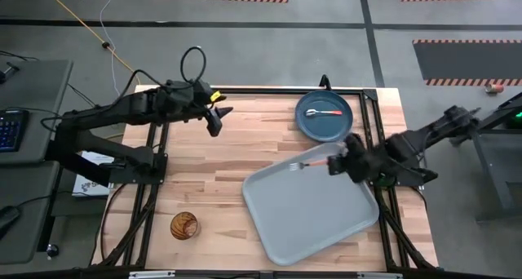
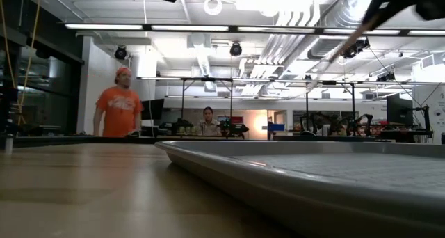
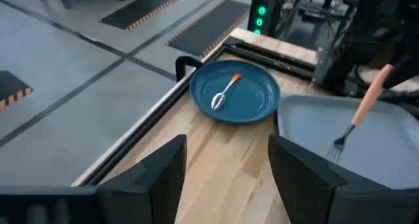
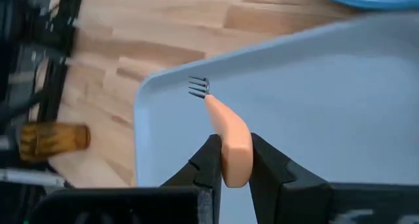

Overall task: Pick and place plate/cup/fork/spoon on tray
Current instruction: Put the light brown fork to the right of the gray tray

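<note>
The grey-blue tray (image 1: 314,205) lies at the table's near right. My right gripper (image 1: 336,161) is shut on the orange-handled fork (image 1: 308,163) above the tray's far edge; the fork's tines (image 4: 198,86) point toward the table's left. The teal plate (image 1: 324,114) sits at the far right with the red-handled spoon (image 1: 324,112) lying in it. The amber cup (image 1: 184,225) stands at the near left. My left gripper (image 1: 216,120) is open and empty, above the table's far middle. My right gripper pinches the fork's orange handle (image 4: 234,152) between its two fingers, near the handle's free end. The fingers lie along the fork, coming from the table's right. The fork juts out past the fingertips, tines toward the left, lifted clear above the tray.
A black metal frame (image 1: 371,132) runs along the table's edges. Bare wood lies between the cup and the tray. Beyond the table, a person in an orange shirt (image 2: 119,109) stands and another (image 2: 206,120) sits.
</note>
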Motion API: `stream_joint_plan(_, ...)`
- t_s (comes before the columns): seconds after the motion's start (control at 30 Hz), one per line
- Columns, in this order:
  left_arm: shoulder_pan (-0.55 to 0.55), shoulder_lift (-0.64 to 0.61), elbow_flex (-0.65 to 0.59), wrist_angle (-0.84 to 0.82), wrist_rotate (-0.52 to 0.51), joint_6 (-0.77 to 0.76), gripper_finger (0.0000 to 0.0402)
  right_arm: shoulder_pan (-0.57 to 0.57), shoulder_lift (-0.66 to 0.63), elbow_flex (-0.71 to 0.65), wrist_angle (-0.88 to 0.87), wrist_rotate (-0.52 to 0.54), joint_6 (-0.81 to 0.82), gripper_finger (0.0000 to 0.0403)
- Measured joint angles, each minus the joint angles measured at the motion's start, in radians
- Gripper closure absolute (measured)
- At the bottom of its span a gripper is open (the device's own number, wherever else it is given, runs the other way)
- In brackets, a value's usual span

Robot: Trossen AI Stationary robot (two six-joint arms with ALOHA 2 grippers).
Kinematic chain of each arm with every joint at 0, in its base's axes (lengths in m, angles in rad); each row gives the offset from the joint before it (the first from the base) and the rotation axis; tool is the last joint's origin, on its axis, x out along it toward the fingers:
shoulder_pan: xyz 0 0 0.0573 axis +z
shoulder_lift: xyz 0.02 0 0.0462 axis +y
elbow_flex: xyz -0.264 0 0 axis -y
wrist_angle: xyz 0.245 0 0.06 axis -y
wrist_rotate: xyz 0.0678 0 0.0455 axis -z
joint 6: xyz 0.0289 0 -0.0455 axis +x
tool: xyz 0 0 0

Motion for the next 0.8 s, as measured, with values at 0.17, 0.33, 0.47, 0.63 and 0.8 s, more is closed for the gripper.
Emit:
stream_joint_plan(0.17, 0.002, -0.001, 0.0, 0.019, 0.0, -0.019, 0.0199, 0.215, -0.002, 0.0, -0.221, 0.137, 0.37, 0.0366)
stream_joint_plan(0.33, 0.002, 0.014, 0.0, 0.033, 0.0, -0.037, 0.0199, 0.266, 0.042, 0.0, -0.373, 0.116, 0.519, 0.0366)
stream_joint_plan(0.47, 0.002, 0.025, 0.0, 0.049, 0.0, -0.038, 0.0199, 0.226, 0.087, 0.0, -0.431, 0.052, 0.521, 0.0365)
stream_joint_plan(0.63, 0.002, 0.038, 0.0, 0.045, 0.0, -0.044, 0.0199, 0.214, 0.11, 0.0, -0.458, 0.003, 0.514, 0.0366)
stream_joint_plan(0.8, 0.002, 0.038, 0.0, 0.047, 0.0, -0.047, 0.0199, 0.186, 0.113, 0.0, -0.395, -0.048, 0.505, 0.0366)
